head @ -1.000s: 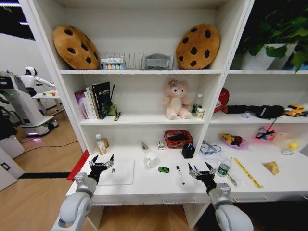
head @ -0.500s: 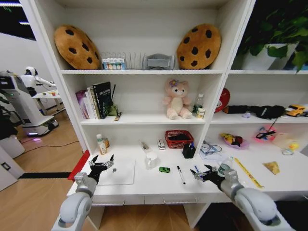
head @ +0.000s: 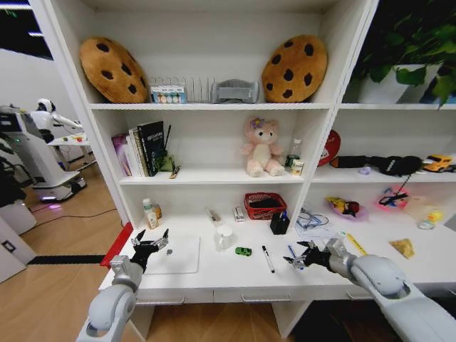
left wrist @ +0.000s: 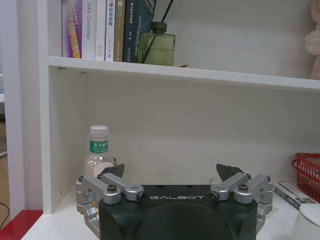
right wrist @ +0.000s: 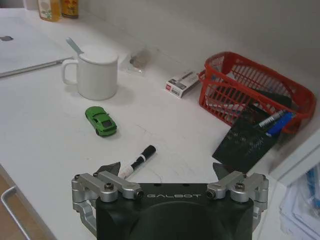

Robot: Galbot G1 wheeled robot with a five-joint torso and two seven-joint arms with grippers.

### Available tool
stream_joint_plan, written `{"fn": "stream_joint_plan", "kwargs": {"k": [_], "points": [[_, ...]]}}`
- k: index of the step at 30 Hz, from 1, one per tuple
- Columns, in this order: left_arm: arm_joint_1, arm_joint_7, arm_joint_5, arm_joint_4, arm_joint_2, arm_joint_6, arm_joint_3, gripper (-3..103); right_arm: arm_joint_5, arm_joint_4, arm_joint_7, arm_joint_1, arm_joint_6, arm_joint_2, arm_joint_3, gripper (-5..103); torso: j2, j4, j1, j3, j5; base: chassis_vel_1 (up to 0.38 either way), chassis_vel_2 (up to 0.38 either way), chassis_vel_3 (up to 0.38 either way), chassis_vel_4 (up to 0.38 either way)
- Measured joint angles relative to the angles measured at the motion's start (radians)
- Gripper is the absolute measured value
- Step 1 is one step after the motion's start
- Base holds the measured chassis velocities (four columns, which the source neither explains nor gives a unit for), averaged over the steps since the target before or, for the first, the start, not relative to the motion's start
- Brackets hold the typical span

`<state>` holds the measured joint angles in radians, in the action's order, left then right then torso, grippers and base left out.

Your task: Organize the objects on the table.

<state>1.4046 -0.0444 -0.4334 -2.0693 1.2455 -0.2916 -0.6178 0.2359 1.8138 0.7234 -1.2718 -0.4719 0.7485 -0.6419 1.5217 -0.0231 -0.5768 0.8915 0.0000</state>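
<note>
White laminate runs the length of the worktop (head: 214,274), smooth and flat, one piece with the shelf unit above it. In the head view the left pincer (head: 148,244) hangs spread over the near left edge, just beside the thin silver laptop (head: 174,255), which lies closed and flat. The right pincer (head: 304,256) reaches in low from the right, fingers apart, over a blue pen (head: 291,251); that looks like a lining-up for a pick. A black-capped pen (head: 266,258) lies between it and a tiny green car (head: 243,251), with a white mug (head: 224,238) just behind the car. The pink bear (head: 260,148) sits on the shelf above, no part of the job.

From the left wrist, the pincer's (left wrist: 171,172) metal fingers stand wide, holding nothing. A clear green-labelled bottle (left wrist: 98,152) stands upright against the side wall, and books (left wrist: 105,30) line the shelf overhead.

From the right wrist, the pincer (right wrist: 168,170) is also open and empty, hovering over the worktop with the pen (right wrist: 136,161) just past one fingertip. The glossy car (right wrist: 101,120) sits apart from it, near the mug (right wrist: 96,71). A red mesh basket (right wrist: 250,92) stands farther back, and a black mesh pen holder (right wrist: 245,142) stands upright in front of it with pens inside, a likely home for loose pens.
</note>
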Motion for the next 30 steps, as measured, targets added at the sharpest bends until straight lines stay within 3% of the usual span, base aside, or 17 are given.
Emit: {"fn": "stream_joint_plan", "kwargs": {"k": [2,4,9,11,15,21,30], "points": [[0.0,0.0,0.0,0.0,0.0,0.0,0.0,100,-0.007,-0.02,0.016,0.018,0.03,0.002,0.014,100,0.0,0.0,0.0,0.0,0.0002,0.0,0.0,0.0,0.0],[0.0,0.0,0.0,0.0,0.0,0.0,0.0,100,-0.026,-0.13,0.126,0.161,0.144,0.021,0.113,100,0.0,0.0004,0.0,0.0,-0.0002,0.0,0.0,0.0,0.0],[0.0,0.0,0.0,0.0,0.0,0.0,0.0,100,0.063,-0.177,0.127,0.221,0.122,0.023,0.189,100,0.0,0.0001,0.0,0.0,-0.0002,0.0,0.0,0.0,0.0],[0.0,0.0,0.0,0.0,0.0,0.0,0.0,100,0.152,-0.199,0.085,0.249,0.076,0.027,0.247,100,0.0,0.0,0.0,0.0,0.0001,0.0,0.0,0.0,0.0],[0.0,0.0,0.0,0.0,0.0,0.0,0.0,100,0.241,-0.243,0.038,0.304,0.037,0.036,0.337,100,0.0,0.0001,0.0,0.0,0.0,0.0,0.0,0.0,0.0],[0.0,0.0,0.0,0.0,0.0,0.0,0.0,100,0.263,-0.271,0.005,0.36,0.006,0.03,0.431,100,0.0,0.0002,0.0,0.0,0.0,0.0,0.0,0.0,0.0],[0.0,0.0,0.0,0.0,0.0,0.0,0.0,100,0.258,-0.257,0.024,0.409,0.004,-0.027,0.533,100,0.0,0.0,0.0,0.0,0.0,0.0,0.0,0.0,0.0]]}}
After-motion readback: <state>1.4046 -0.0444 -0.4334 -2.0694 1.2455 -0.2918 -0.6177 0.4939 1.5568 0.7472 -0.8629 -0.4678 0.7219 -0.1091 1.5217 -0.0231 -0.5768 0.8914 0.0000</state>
